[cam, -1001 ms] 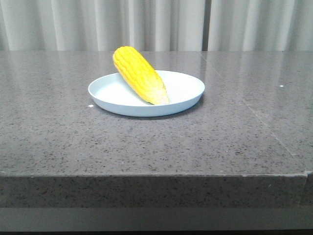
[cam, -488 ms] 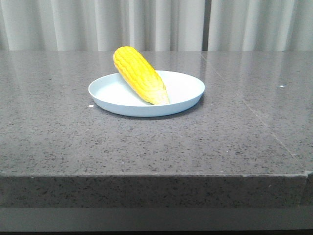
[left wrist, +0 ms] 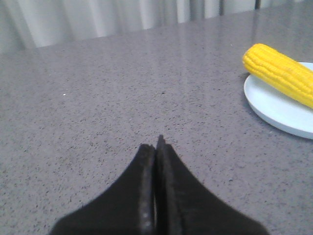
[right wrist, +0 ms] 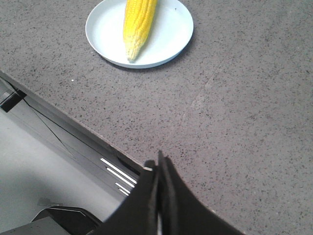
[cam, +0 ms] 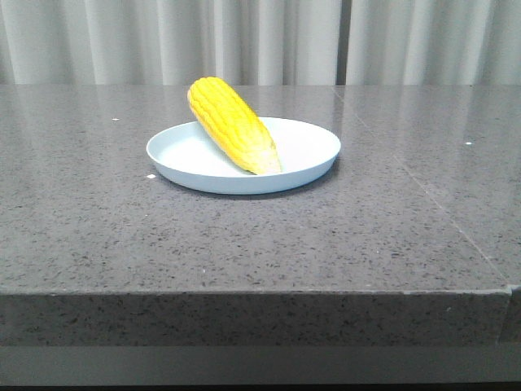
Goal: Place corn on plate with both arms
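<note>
Front view: the corn (cam: 234, 125) lies on the plate (cam: 309, 151) — pale tip near, butt over the far-left rim. I judge placement done. My left gripper (left wrist: 156, 147) and right gripper (right wrist: 160, 161) are pressed together, holding nothing, well apart from it over the grey table (cam: 260, 236).

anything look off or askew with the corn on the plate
Slightly. The corn lies diagonally on the plate, its thick end sticking out past the far-left rim while the pale tip rests inside. Nothing is spilled or damaged.
</note>
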### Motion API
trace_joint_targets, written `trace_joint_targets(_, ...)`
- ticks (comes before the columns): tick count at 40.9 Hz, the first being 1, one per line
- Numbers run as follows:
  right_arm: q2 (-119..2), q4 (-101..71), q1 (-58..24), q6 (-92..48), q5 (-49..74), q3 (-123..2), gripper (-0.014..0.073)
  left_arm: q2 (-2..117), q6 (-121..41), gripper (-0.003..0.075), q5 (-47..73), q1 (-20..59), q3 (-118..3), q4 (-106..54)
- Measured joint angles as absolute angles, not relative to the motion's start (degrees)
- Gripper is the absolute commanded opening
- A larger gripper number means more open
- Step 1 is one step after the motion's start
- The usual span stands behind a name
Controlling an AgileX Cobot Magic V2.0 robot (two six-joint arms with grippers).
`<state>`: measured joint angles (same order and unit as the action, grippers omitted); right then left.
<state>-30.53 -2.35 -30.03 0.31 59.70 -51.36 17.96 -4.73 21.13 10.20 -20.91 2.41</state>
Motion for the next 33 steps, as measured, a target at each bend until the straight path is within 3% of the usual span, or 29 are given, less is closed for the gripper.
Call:
trace_joint_targets(12,-30.53,-2.35,-30.03,0.31,59.70,-51.36,-0.0067,-0.04,-4.73,-0.0020,4.89,3.76,-0.08,1.73)
trace_joint_targets(33,-30.53,-2.35,-30.03,0.31,59.73,-51.36,-0.0067,-0.28,-4.73,-0.0020,2.53,2.99,0.49,-0.98)
